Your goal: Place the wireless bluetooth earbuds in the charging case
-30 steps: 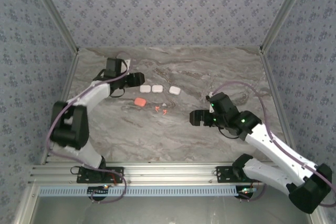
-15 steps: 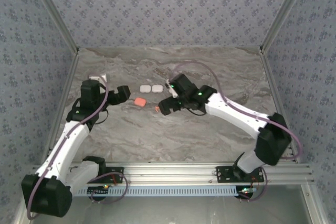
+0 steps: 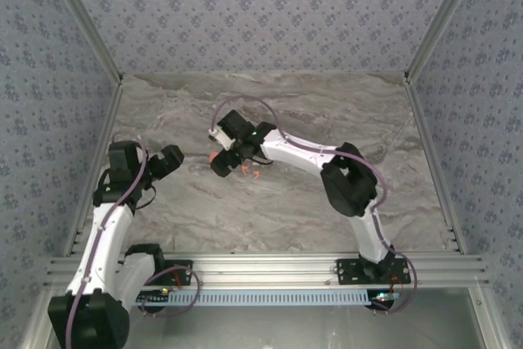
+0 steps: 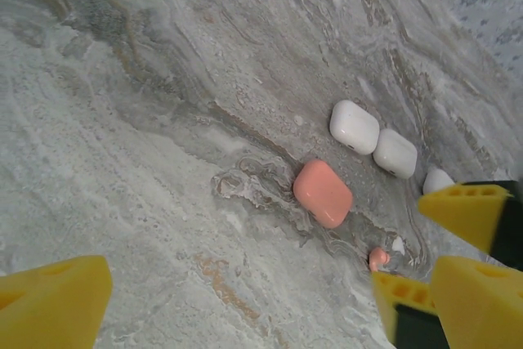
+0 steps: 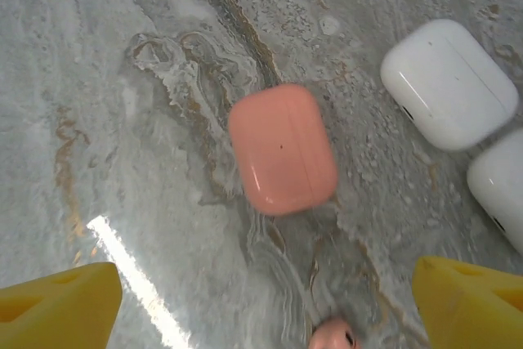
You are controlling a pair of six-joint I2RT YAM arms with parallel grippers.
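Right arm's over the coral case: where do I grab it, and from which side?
Grip the coral case across its narrower width, on the two long edges, coming straight down: it lies flat and closed on the table. The open right end effector has a finger either side of that width. The nearest white case lies apart, probably leaving finger room.
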